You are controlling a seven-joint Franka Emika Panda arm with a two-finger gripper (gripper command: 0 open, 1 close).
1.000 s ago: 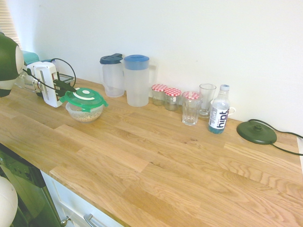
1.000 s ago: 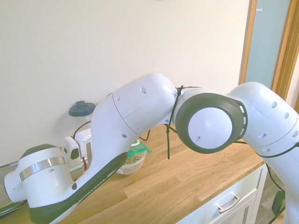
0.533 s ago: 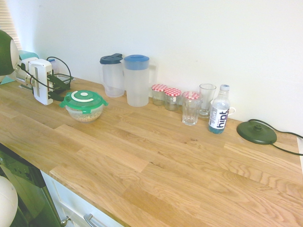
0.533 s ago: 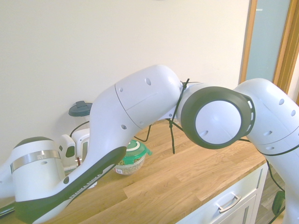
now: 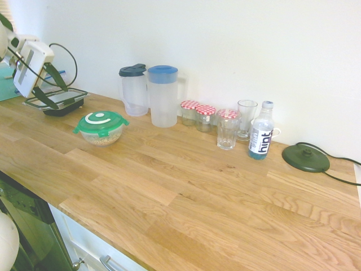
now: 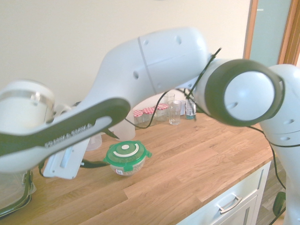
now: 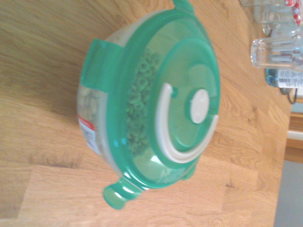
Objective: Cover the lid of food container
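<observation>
From the first exterior view we look down along the wooden counter (image 5: 186, 186) from its front edge, facing the white wall, standing well back so the whole row of jugs, jars and glasses shows; the arm enters at the picture's left. From the second exterior view we look from the opposite side, close behind the arm (image 6: 154, 61), which fills most of the picture and comes in from the right. In the wrist view we look down at a slant from close above, the lid (image 7: 175, 101) in the middle of the picture. All three views share the lid (image 5: 101, 121) (image 6: 127, 153) on the food container (image 5: 102, 137) and the counter around it.
</observation>
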